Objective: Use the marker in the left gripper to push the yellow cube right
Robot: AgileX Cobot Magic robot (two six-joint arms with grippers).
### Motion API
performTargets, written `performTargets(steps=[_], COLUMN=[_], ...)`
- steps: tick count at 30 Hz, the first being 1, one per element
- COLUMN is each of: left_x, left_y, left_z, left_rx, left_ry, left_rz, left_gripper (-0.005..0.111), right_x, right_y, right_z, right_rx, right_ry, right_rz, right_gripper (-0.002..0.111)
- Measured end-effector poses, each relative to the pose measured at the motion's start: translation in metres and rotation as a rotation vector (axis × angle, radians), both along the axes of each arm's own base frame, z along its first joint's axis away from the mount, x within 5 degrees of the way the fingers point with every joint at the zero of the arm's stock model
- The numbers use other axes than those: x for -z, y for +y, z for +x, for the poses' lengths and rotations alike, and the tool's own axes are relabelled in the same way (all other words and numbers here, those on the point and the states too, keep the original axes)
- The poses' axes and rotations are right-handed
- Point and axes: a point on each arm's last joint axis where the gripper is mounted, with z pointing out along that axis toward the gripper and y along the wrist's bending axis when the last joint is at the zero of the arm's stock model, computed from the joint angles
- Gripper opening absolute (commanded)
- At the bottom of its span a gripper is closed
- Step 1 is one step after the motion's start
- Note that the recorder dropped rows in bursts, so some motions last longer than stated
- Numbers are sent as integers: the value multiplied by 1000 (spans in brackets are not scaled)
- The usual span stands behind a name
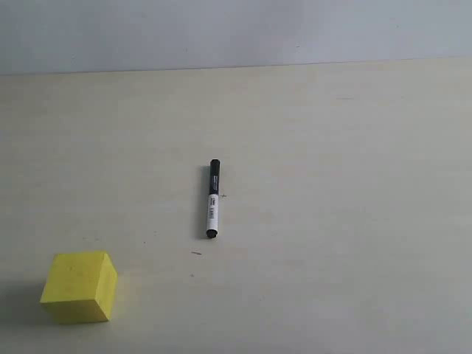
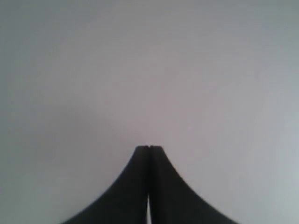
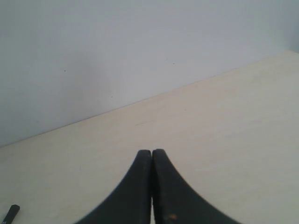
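The marker (image 1: 212, 199) lies loose on the pale table near the middle of the exterior view, black cap towards the far side, white barrel towards me. The yellow cube (image 1: 80, 286) sits at the near left, well apart from the marker. Neither arm shows in the exterior view. In the left wrist view my left gripper (image 2: 149, 147) is shut with nothing between its fingers, facing a blank grey wall. My right gripper (image 3: 152, 151) is also shut and empty, above the table, with the tip of the marker (image 3: 11, 212) at that frame's corner.
The table (image 1: 332, 221) is pale cream and meets a grey wall (image 1: 236, 29) at the back. A tiny dark speck (image 1: 196, 253) lies near the marker's end.
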Motion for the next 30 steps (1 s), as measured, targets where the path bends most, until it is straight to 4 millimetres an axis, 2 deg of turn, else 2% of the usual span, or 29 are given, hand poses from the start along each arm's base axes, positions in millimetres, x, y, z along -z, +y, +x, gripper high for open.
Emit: performTargets(steps=[1,2,3,4,5,6,7,9,11,14,19,23,30], left_x=[-23,-36,-39,-35,-25,-7,9,39,64,89,118,128,129], left_y=[-6,-15,-22,-32,-39,-46,-52,-66,-85,-113,-172,-217,-262], left_z=[34,70,100,141,169,200,220,246,256,257,249,245,243], left_rx=[3,31,58,108,153,223,285,389,450,467,475,494,551], left_ry=[152,337,499,731,904,1129,1307,1590,1788,1927,1978,1967,1927], left_rz=[52,122,190,279,341,409,452,554,689,824,1058,1084,1089], left_gripper=[0,0,0,0,0,0,0,0,0,0,0,0,3], right_x=[0,0,0,0,0,0,0,0,0,0,0,0,0], right_y=[0,0,0,0,0,0,0,0,0,0,0,0,0], right_z=[0,0,0,0,0,0,0,0,0,0,0,0,0], right_rx=[0,0,0,0,0,0,0,0,0,0,0,0,0], right_ry=[0,0,0,0,0,0,0,0,0,0,0,0,0], right_rz=[0,0,0,0,0,0,0,0,0,0,0,0,0], right_gripper=[0,0,0,0,0,0,0,0,0,0,0,0,0])
